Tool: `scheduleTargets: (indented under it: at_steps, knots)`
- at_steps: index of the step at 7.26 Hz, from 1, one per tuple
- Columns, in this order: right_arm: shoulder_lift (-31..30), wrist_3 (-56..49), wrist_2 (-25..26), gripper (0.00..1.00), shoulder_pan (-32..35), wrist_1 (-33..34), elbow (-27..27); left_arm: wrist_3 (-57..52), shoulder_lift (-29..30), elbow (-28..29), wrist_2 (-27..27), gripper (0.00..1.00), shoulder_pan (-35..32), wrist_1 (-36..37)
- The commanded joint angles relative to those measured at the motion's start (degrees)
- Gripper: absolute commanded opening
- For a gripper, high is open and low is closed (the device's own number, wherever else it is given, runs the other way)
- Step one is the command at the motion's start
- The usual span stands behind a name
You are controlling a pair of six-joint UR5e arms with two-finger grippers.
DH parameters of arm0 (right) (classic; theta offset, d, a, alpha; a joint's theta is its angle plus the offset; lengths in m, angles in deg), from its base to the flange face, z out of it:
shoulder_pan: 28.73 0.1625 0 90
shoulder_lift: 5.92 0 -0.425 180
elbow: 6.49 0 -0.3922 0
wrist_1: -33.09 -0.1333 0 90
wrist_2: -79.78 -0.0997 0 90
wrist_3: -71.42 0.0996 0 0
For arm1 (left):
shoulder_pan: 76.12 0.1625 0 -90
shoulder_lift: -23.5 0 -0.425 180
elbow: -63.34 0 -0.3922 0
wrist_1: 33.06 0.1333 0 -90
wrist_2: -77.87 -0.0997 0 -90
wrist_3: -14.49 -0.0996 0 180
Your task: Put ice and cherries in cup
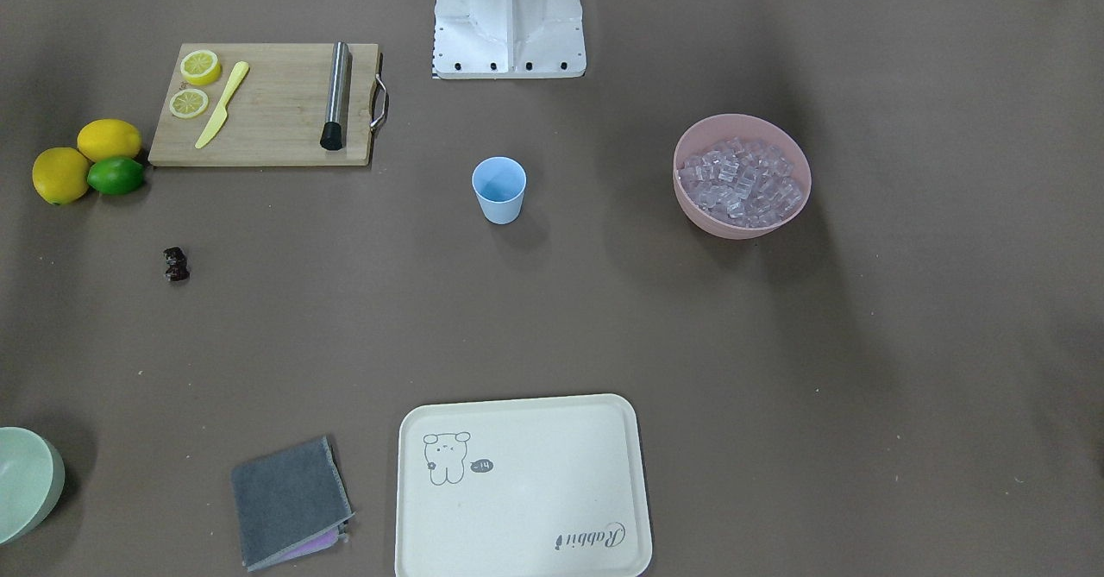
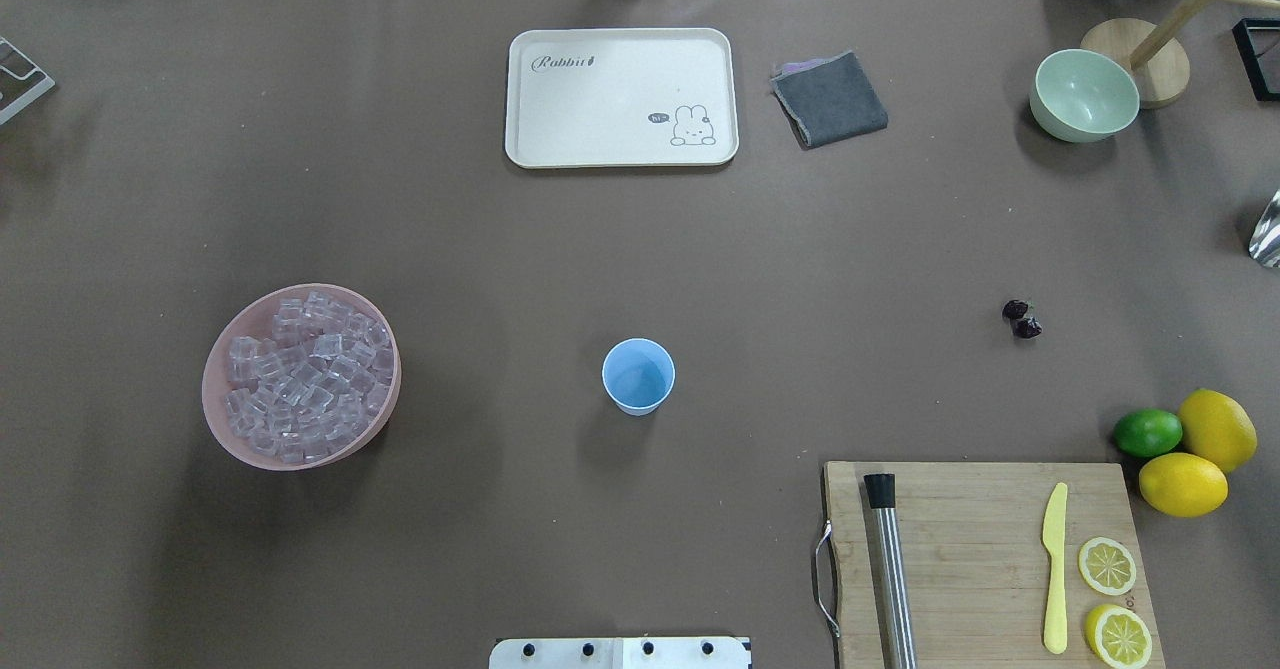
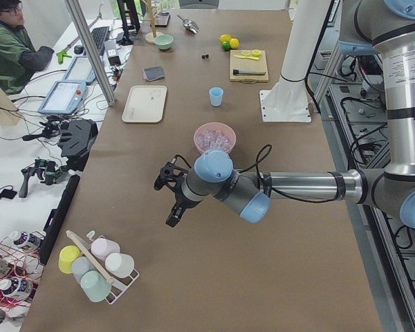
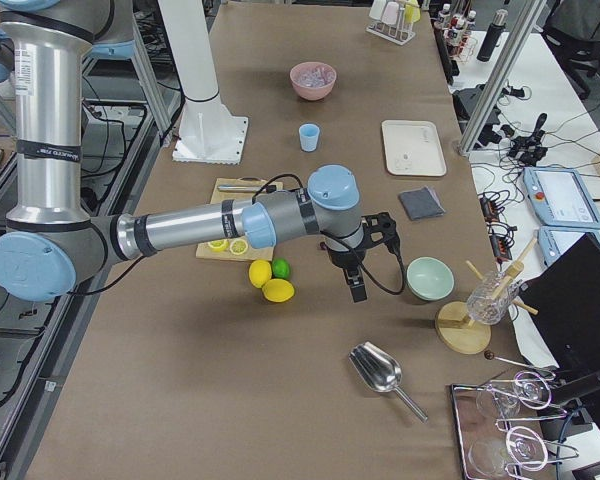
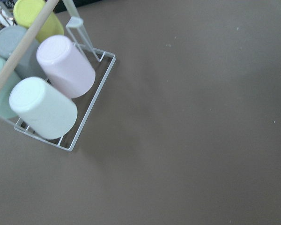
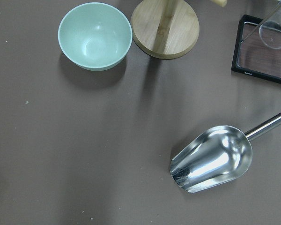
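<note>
Left claw and right claw both hover mid-air, both wide open. From the left one, the ice in its pink bowl sits at 1 o'clock, cup well beyond. Seen from overhead, the cherries are at the cup's 3 o'clock.

On my feed the long table lay under a matte brown covering, evenly lit from above, with only soft shadows. An aluminium post rose at its operators' side. Beyond it ran a white surface strewn with cables and a screen pendant, with a person in green beside it.
</note>
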Motion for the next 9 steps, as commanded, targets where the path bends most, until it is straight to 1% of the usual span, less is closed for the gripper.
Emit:
scheduleTargets:
  at_steps: [1, 2, 3, 4, 5, 6, 7, 8, 9]
  knots:
    - [0.2, 1.4, -0.1, 1.0, 0.0, -1.1, 0.0, 0.2, -0.9, 0.0, -0.4, 0.98, 3.1, -3.8]
    - [0.1, 2.1, -0.4, 1.0, -0.2, -1.9, -0.1, 1.2, -1.7, -0.1, -0.3, 0.98, 5.5, -6.1]
    - [0.1, 2.3, -0.6, 1.0, -0.4, -2.6, 0.1, 5.9, -1.6, -0.2, -0.3, 0.98, 8.2, -6.4]
    - [0.1, 2.6, -0.6, 1.0, -0.7, -2.6, 0.2, 11.5, -0.9, -1.2, -0.8, 0.98, 12.5, -8.1]
    - [0.0, 2.7, -0.7, 1.0, -0.7, -2.6, 0.2, 20.9, -0.2, -4.4, -5.5, 0.98, 18.3, -8.3]
    - [-0.1, 2.6, -0.7, 1.0, -0.7, -2.7, 0.2, 30.0, -0.1, -7.6, -12.2, 0.98, 25.6, -8.8]
    - [-0.1, 2.6, -0.7, 1.0, -0.7, -2.6, 0.2, 38.7, 1.2, -10.1, -17.3, 0.98, 33.7, -8.8]
    - [-0.2, 2.6, -0.7, 1.0, -0.7, -2.6, 0.2, 47.5, 4.6, -10.9, -21.3, 0.98, 40.3, -8.8]
    - [-0.2, 2.5, -0.7, 1.0, -0.8, -2.6, 0.3, 51.8, 7.7, -11.7, -25.7, 0.98, 45.9, -8.3]
